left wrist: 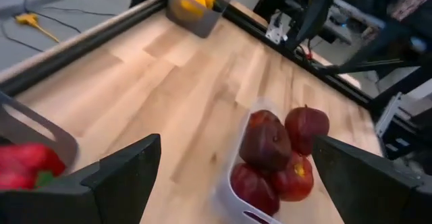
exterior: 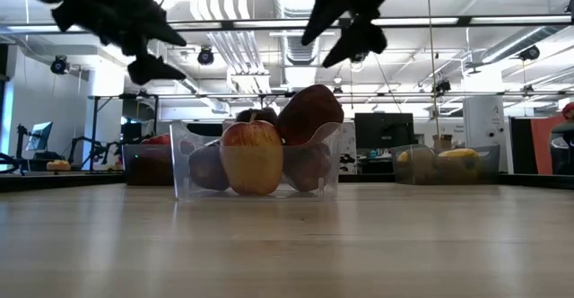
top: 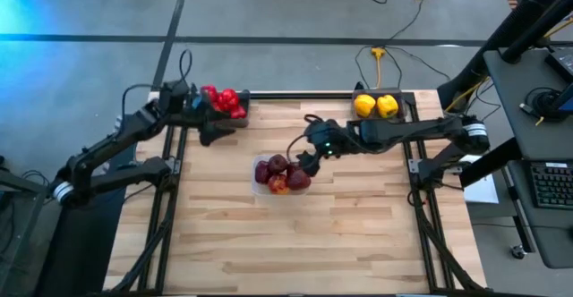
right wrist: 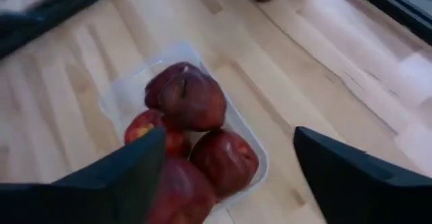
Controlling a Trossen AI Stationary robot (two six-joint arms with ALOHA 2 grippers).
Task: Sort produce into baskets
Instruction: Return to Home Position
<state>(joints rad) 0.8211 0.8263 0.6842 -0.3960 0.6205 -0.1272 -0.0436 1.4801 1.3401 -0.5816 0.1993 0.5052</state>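
Several dark red apples (top: 280, 173) fill the clear square container (top: 260, 165) at the table's middle; they also show in the low view (exterior: 260, 150) and the right wrist view (right wrist: 192, 102). Red bell peppers (top: 224, 100) lie in a dark grey tray at the far left. Two yellow peppers (top: 375, 106) lie in a grey tray (top: 407, 105) at the far right. My right gripper (top: 309, 158) is open and empty just above the container's right side. My left gripper (top: 215, 125) is open and empty beside the red peppers' tray.
Black frame rails run along the table's far edge and sides. The near half of the wooden table (top: 286, 243) holds nothing. Cables lie on the floor beyond the far edge. A desk with a keyboard (top: 548, 182) stands to the right.
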